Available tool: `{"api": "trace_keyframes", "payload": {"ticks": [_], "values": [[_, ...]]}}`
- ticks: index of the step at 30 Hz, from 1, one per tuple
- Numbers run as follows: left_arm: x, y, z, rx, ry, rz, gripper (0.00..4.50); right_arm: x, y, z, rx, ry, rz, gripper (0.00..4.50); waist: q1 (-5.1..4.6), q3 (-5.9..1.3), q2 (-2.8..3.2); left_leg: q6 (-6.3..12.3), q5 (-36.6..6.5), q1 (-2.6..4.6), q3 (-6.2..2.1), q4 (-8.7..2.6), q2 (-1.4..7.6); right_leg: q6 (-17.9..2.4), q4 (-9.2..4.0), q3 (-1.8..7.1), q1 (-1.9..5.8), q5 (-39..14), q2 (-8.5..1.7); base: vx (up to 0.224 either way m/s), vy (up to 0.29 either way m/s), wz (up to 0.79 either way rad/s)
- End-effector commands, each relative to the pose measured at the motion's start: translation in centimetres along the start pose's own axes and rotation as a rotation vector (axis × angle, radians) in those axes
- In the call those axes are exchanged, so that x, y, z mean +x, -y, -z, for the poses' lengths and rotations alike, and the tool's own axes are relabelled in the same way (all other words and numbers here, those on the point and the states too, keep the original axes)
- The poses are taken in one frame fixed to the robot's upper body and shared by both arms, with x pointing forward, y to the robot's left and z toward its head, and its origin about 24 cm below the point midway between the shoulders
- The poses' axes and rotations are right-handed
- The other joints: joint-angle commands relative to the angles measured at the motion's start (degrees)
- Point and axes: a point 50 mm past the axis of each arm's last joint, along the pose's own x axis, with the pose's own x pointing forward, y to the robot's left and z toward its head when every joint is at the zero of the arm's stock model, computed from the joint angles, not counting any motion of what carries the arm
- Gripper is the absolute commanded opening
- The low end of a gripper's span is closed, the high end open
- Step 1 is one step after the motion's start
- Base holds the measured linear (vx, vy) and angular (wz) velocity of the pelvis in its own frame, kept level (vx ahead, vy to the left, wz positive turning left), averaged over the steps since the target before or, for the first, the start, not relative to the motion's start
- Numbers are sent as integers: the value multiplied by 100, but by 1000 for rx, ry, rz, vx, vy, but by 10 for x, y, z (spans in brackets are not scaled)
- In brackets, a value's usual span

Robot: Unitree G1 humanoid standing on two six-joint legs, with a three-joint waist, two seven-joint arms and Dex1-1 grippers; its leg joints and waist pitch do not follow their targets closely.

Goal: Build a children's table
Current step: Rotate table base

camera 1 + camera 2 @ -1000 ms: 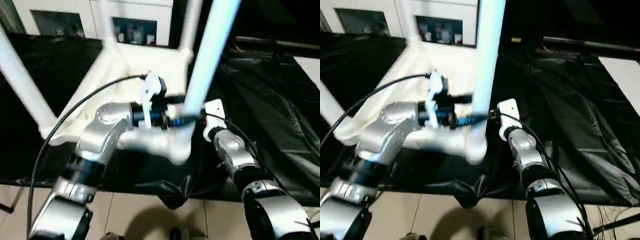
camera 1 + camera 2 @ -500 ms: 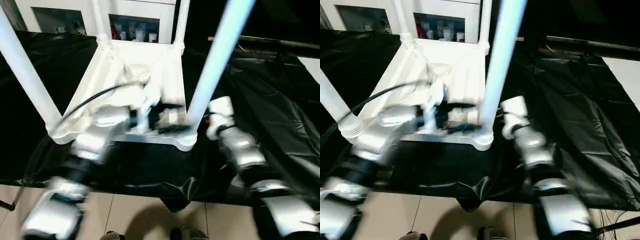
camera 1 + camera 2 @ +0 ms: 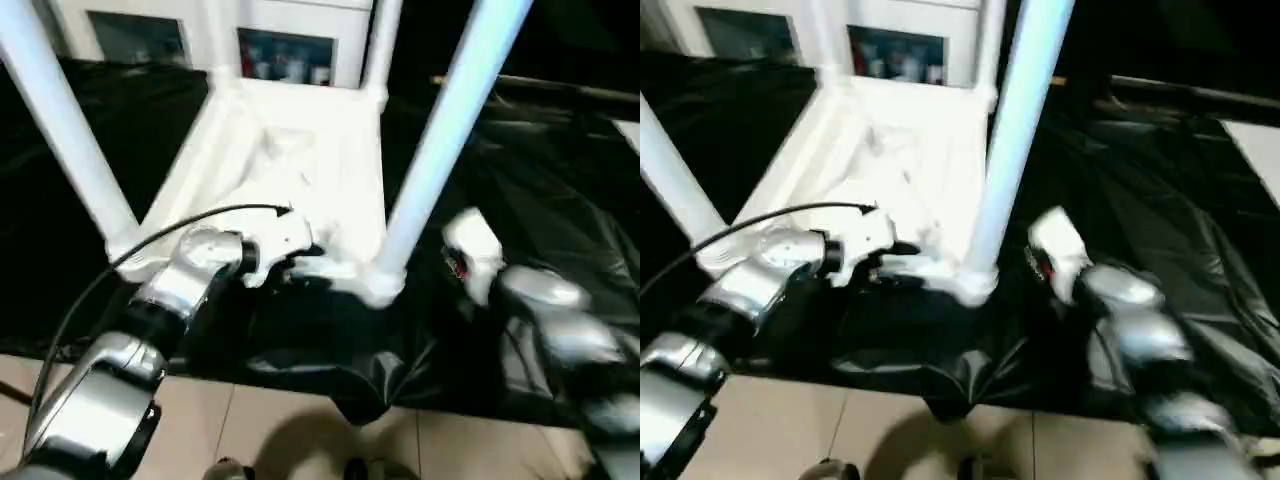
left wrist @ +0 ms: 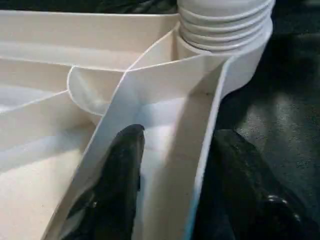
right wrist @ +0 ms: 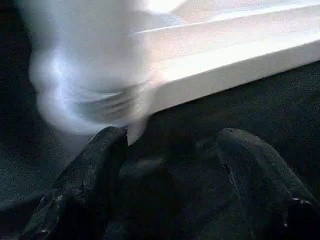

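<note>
The children's table (image 3: 300, 160) is lying upside down on a black sheet (image 3: 560, 200), its ribbed underside facing up and its white legs standing upright out of the corner sockets. In the left eye view, the near right leg (image 3: 440, 150) is rising from the near right corner socket (image 3: 385, 285), and the near left leg (image 3: 65, 130) is standing at the opposite near corner; a white cabinet (image 3: 280, 40) is sitting behind the far edge. A black cable (image 3: 150, 240) is arching over the silver left forearm toward the left gripper (image 3: 290, 262), which is sitting at the table's near rim, just beside the right corner socket. The right gripper (image 3: 1045, 262), seen in the right eye view, is hanging beside that same corner, apart from the leg, over the black sheet. In the left wrist view, the left gripper's fingers (image 4: 120, 170) are standing apart and straddling the thin rim wall (image 4: 207, 150), one finger inside the ribbed pocket and one outside; whether they are pressing the wall cannot be told. The threaded collar (image 4: 225, 25) of the socket is lying just beyond them. In the right wrist view, the right gripper's fingers (image 5: 95, 170) are spread wide with nothing between them, the blurred corner and table edge (image 5: 225, 60) lying just ahead, one fingertip close under the corner.
</note>
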Motion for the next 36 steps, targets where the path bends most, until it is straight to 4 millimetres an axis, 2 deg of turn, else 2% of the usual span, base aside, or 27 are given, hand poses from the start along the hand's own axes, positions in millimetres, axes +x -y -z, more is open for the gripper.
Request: {"api": "trace_keyframes", "payload": {"ticks": [1,2,3,4,5,7,8,9,16,22,28,30,32,34,35,36], "values": [[0,-5,-5,39,-7,2,209,-3,-8,-7,-7,6,-79,329,34,-455,15,586,-1057,58,-32,-326,65,-1259,-436,217,451,-851,-313,0,0,0],[0,-5,-5,40,-7,7,209,-4,-9,-8,-8,4,-86,329,30,-460,7,566,-1060,57,-38,-323,67,-1260,-425,213,451,-907,-325,0,0,0],[1,-6,-6,43,-11,24,202,-8,-12,-9,-12,-2,-105,329,10,-440,43,519,-1099,42,-50,-334,59,-1204,-460,204,437,-1139,-328,0,0,0],[1,-6,-6,45,-16,36,190,-9,-12,-10,-14,-4,-107,329,4,-442,30,500,-1146,67,-46,-331,57,-1150,-483,211,421,-1267,-312,0,0,0],[2,-7,-6,48,-21,43,190,-11,-13,-12,-13,-6,-111,329,-3,-443,21,494,-1144,58,-51,-335,56,-1138,-483,208,427,-1296,-313,0,0,0],[2,-8,-6,50,-26,58,162,-14,-14,-13,-9,-12,-114,329,-4,-446,19,478,-1114,49,-54,-328,37,-1076,-499,205,428,-1381,-309,0,0,0],[1,-9,-6,51,-30,60,162,-16,-15,-14,-8,-15,-113,329,-8,-444,40,470,-1086,43,-64,-337,46,-1084,-494,204,430,-1368,-320,0,0,0],[1,-9,-6,49,-31,62,156,-17,-14,-14,-9,-16,-112,329,-13,-442,34,476,-1090,46,-58,-334,41,-1078,-509,201,421,-1376,-310,0,0,0],[0,-10,-4,32,-57,122,83,-22,-17,-19,1,-23,-101,329,-13,-463,38,523,-987,34,-68,-328,53,-1272,-462,196,442,-920,-323,0,0,0],[0,-9,0,41,-95,146,29,-21,-17,-21,5,-21,-99,329,-14,-449,29,495,-1029,39,-69,-335,57,-1284,-468,197,446,-1027,-333,0,0,0],[-1,-8,4,-19,-92,154,1,-18,-10,-27,-1,19,-18,329,-54,-454,19,497,-919,20,-73,-332,42,-1315,-445,204,459,-820,-331,0,0,0],[-5,-5,10,-76,-81,174,1,-18,-8,-28,9,33,6,329,-54,-436,43,495,-950,27,-68,-335,33,-1334,-461,204,453,-875,-335,0,0,0],[-8,-3,16,-131,-67,161,1,-18,-10,-28,12,35,-1,329,-55,-425,34,497,-953,31,-69,-343,46,-1370,-451,206,458,-852,-334,0,0,0],[-11,-1,19,-180,-43,142,1,-18,-12,-27,15,37,-5,329,-56,-407,44,508,-974,26,-70,-351,52,-1382,-455,208,453,-945,-339,0,0,0],[-12,0,20,-201,-33,133,1,-18,-12,-27,17,38,-6,329,-67,-407,25,491,-971,22,-67,-351,56,-1381,-441,211,462,-960,-340,0,0,0],[-14,1,22,-222,-22,125,1,-18,-13,-26,18,39,-7,329,-78,-391,14,499,-993,6,-64,-351,32,-1282,-477,203,454,-1165,-327,0,0,0]]}}
